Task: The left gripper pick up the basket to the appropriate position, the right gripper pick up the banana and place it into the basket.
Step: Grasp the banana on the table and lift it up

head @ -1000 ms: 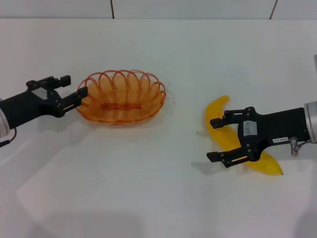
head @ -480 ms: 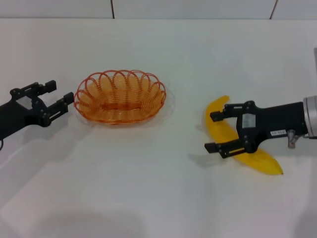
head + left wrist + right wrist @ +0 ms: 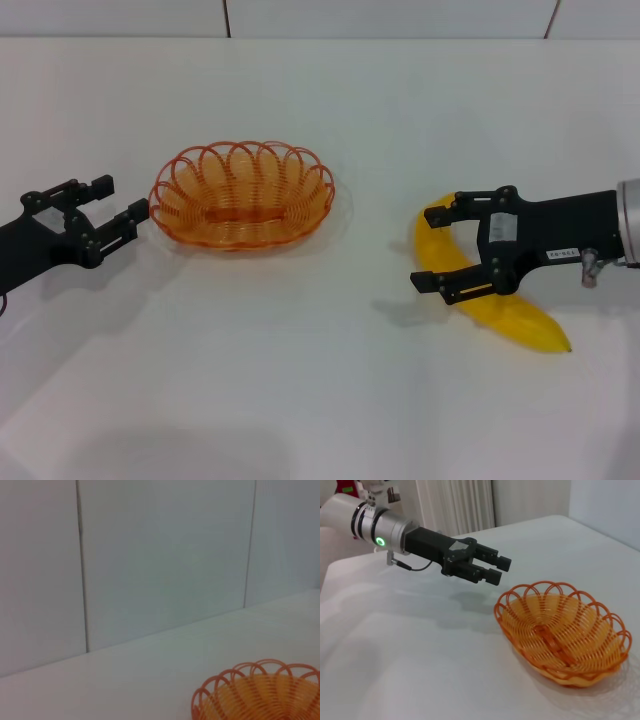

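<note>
The basket (image 3: 242,196) sits on the white counter (image 3: 320,400), left of centre and towards the far side, and nothing lies inside it; the counter shows through its looped orange wire. It is an oval whose long axis runs left to right, rim up, resting level.

The left end effector (image 3: 112,207) is at the basket's left end, just beside the rim but apart from it, its two fingers spread and grasping nothing. In the right wrist view it (image 3: 496,569) hangs a little above the counter, fingertips aimed at the basket (image 3: 562,632). The left wrist view catches only a part of the scalloped rim (image 3: 257,692), with the pale wall (image 3: 160,555) behind.

The banana (image 3: 480,285) lies flat on the counter well to the right of the basket. Its long axis runs diagonally: one pointed end is towards the far left, the other towards the near right, and the curve bulges to the left.

The right end effector (image 3: 432,247) reaches in from the right over the banana's far half. Its fingers are parted, both above the fruit, not clenched on it.
</note>
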Robot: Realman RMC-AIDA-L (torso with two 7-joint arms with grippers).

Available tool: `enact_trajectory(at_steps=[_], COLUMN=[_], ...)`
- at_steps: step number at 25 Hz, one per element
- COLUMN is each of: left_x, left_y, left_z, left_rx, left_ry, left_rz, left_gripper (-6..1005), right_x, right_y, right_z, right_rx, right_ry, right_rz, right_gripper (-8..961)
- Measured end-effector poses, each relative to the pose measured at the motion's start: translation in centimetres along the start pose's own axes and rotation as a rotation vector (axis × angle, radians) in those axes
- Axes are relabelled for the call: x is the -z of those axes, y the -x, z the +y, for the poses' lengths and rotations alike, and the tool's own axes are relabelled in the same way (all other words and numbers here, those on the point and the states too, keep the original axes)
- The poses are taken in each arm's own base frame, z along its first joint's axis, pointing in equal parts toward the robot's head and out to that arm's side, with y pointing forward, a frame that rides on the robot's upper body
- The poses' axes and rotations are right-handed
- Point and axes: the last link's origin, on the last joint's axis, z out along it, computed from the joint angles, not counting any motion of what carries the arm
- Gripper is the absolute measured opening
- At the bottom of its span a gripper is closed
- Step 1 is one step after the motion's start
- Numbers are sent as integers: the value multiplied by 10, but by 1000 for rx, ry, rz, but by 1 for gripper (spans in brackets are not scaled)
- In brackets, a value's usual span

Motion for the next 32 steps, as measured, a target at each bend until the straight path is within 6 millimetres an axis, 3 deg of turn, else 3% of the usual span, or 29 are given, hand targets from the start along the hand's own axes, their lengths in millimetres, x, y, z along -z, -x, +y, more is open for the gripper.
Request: enact_trajectory(at_steps=[11, 32], left_x=[0, 11], left_y=[0, 14], left_z=[0, 5], left_rx=[-1, 11], left_ry=[-1, 0], left_rz=[0, -36], left_gripper=[580, 580], right_x=[-3, -7], right_y=[20, 21], right_z=[14, 11], right_rx=[39, -26], right_ry=[-86, -203], right_rz=[83, 350], right_gripper=[894, 894])
